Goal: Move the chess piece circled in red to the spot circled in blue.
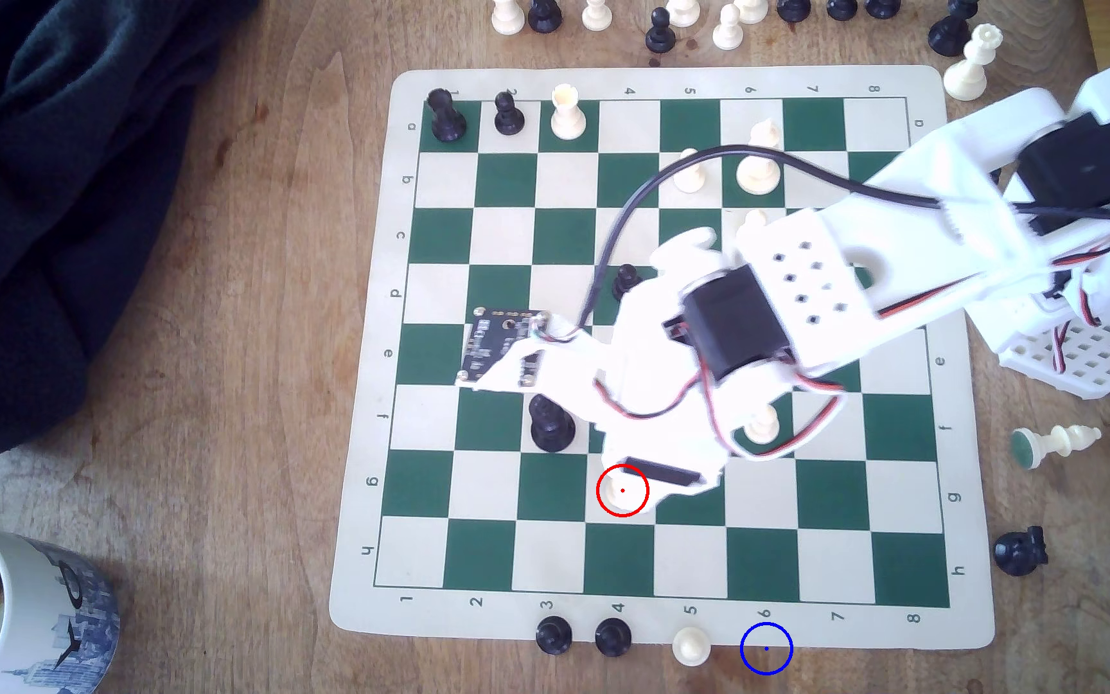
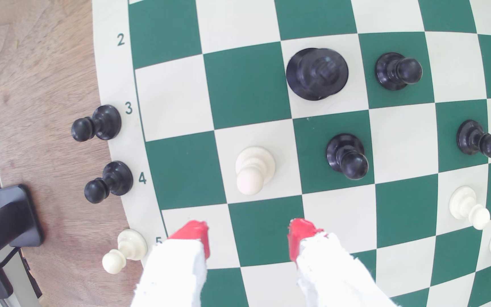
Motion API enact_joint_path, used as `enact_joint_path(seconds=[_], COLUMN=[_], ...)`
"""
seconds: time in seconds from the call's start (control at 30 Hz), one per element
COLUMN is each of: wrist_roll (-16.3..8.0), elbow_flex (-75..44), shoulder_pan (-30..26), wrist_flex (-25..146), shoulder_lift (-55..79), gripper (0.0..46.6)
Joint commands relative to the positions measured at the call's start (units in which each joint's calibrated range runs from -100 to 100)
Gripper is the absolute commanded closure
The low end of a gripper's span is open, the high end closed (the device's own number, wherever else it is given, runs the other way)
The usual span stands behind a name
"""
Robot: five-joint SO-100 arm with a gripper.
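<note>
The jaws (image 2: 248,240) stood spread and empty — red fingertips (image 2: 192,233) short of the white pawn (image 2: 253,169), which stood ahead, centred on their gap, upright on its light square; beyond, the blue ring (image 1: 766,648) waited off-board.

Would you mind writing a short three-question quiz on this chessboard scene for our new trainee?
1. True or false: the gripper is shut on the white pawn circled in red.
2. The blue ring lies: A) on a green square, B) at the mat's edge below the numeral 6, C) beside the mug.
3. Fill in: in the exterior view, just left of the blue ring stands a ____ pawn.

Key: 1 false, its red-tipped fingers stand apart, short of the pawn; 2 B; 3 white.
</note>
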Motion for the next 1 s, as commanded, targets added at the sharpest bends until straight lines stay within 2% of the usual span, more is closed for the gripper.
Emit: enact_joint_path(seconds=[0.0, 0.63, 0.97], wrist_roll=[0.2, 0.83, 1.32], elbow_flex=[-6.04, -4.86, -4.86], shoulder_pan=[0.24, 0.7, 0.7], wrist_flex=[-0.57, -5.73, -7.04], shoulder_lift=[0.98, 8.28, 10.57], gripper=[32.2, 33.2, 35.1])
